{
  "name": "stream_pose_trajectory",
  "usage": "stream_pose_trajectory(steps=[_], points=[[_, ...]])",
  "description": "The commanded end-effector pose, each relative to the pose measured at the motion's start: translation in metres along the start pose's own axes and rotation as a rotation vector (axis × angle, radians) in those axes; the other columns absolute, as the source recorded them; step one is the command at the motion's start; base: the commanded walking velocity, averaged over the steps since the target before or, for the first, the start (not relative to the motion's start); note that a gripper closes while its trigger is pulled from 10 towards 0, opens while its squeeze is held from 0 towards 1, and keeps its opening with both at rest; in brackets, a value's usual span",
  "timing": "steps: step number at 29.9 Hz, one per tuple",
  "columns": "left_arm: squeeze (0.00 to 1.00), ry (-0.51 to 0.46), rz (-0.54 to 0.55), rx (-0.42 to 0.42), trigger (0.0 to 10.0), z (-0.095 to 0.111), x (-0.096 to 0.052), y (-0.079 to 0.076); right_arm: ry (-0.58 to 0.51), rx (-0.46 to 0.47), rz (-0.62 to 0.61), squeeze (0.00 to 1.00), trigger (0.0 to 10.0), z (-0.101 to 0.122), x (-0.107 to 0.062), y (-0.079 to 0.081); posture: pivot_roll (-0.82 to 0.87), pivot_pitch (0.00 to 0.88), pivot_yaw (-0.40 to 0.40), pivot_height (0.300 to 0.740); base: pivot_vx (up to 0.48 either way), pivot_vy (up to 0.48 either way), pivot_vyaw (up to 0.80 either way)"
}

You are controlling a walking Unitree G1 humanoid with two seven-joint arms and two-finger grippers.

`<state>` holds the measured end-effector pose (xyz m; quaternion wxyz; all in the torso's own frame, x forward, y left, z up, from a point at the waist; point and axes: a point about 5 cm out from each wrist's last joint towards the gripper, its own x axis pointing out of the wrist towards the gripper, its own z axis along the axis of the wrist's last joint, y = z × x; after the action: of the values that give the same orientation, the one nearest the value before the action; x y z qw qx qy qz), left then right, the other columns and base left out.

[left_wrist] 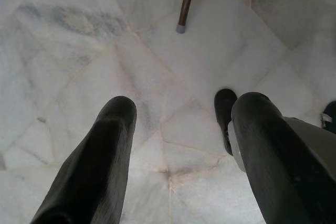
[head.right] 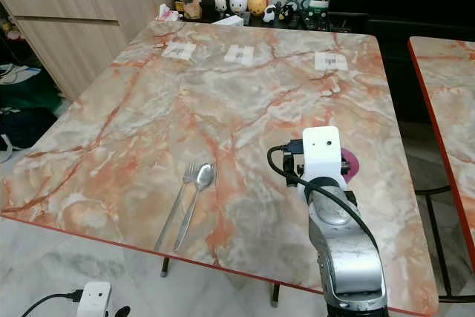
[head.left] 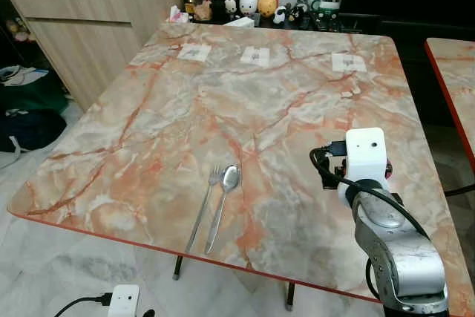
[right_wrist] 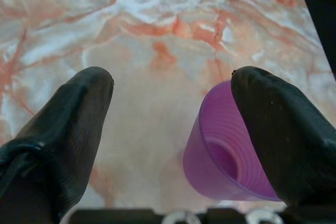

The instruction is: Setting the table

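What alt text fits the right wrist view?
The right claw hangs open over the marble table, with a purple cup standing partly hidden behind one finger and a clear gap to the other finger.

Head eyes share the marble table (head.left: 223, 109) from above (wrist cameras seemingly close, facing floor (left_wrist: 79, 51) and tabletop).

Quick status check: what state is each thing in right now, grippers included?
Fork: flat on table, beside spoon.
Spoon: flat, bowl end away from the edge.
Purple cup: standing on the table near the right gripper, fingers open.
Left gripper: open, over the floor.
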<state>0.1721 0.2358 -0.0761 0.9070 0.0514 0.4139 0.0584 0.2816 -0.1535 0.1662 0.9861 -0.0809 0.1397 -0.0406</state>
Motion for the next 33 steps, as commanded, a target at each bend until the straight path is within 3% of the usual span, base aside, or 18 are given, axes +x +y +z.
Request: stream_pose_trajectory(steps=[1,12,13,14,17,18,19,23,24,26,27,28,29,33], points=[[0.00,0.038,-0.008,0.007,10.0,-0.009,-0.002,-0.001,0.032,0.007,-0.005,0.00,10.0,-0.007,0.002,-0.002,-0.14,0.083,0.033,0.740,0.000,0.000,0.00],[0.00,0.036,-0.007,0.000,10.0,-0.008,-0.002,0.000,0.055,0.026,-0.026,0.00,10.0,-0.011,0.020,-0.011,-0.13,0.116,0.037,0.740,0.000,0.000,0.00],[0.00,0.037,-0.007,0.000,10.0,-0.008,-0.002,0.000,0.053,0.027,-0.026,0.00,5.6,-0.011,0.021,-0.011,-0.13,0.116,0.037,0.740,0.000,0.000,0.00],[0.00,0.038,-0.006,-0.001,10.0,-0.009,-0.002,0.000,0.051,0.029,-0.025,0.00,0.0,-0.011,0.022,-0.010,-0.13,0.118,0.038,0.740,0.000,0.000,0.00],[0.00,0.040,-0.005,-0.002,10.0,-0.010,-0.002,0.000,0.049,0.033,-0.021,0.00,0.0,-0.010,0.023,-0.010,-0.13,0.120,0.039,0.740,0.000,0.000,0.00],[0.00,0.041,-0.005,-0.002,10.0,-0.010,-0.002,0.000,0.048,0.033,-0.020,0.00,3.6,-0.010,0.023,-0.009,-0.13,0.121,0.040,0.740,0.000,0.000,0.00],[0.00,0.041,-0.004,-0.003,10.0,-0.010,-0.003,0.001,0.047,0.034,-0.019,0.00,10.0,-0.010,0.023,-0.009,-0.13,0.121,0.040,0.740,0.000,0.000,0.00],[0.00,0.042,-0.001,-0.003,10.0,-0.010,-0.003,0.003,0.044,0.038,-0.022,0.00,10.0,-0.010,0.025,-0.009,-0.13,0.124,0.042,0.740,0.000,0.000,0.00],[0.00,0.041,0.000,-0.003,10.0,-0.010,-0.003,0.005,0.043,0.041,-0.024,0.00,8.7,-0.010,0.025,-0.009,-0.13,0.125,0.042,0.740,0.000,0.000,0.00],[0.00,0.041,0.001,-0.003,10.0,-0.009,-0.003,0.005,0.043,0.042,-0.025,0.00,8.7,-0.010,0.025,-0.009,-0.13,0.124,0.043,0.740,0.000,0.000,0.00],[0.00,0.041,0.001,-0.003,10.0,-0.009,-0.003,0.006,0.042,0.043,-0.026,0.00,1.7,-0.010,0.025,-0.009,-0.13,0.125,0.043,0.740,0.000,0.000,0.00],[0.00,0.041,0.002,-0.003,10.0,-0.009,-0.003,0.006,0.042,0.043,-0.025,0.00,1.7,-0.010,0.025,-0.009,-0.13,0.125,0.043,0.740,0.000,0.000,0.00],[0.00,0.041,0.002,-0.003,10.0,-0.009,-0.003,0.007,0.039,0.045,-0.027,0.00,0.0,-0.010,0.025,-0.009,-0.13,0.125,0.043,0.740,0.000,0.000,0.00],[0.00,0.043,0.002,-0.003,10.0,-0.009,-0.003,0.009,0.034,0.048,-0.029,0.00,0.0,-0.009,0.026,-0.009,-0.12,0.124,0.043,0.740,0.000,0.000,0.00]])
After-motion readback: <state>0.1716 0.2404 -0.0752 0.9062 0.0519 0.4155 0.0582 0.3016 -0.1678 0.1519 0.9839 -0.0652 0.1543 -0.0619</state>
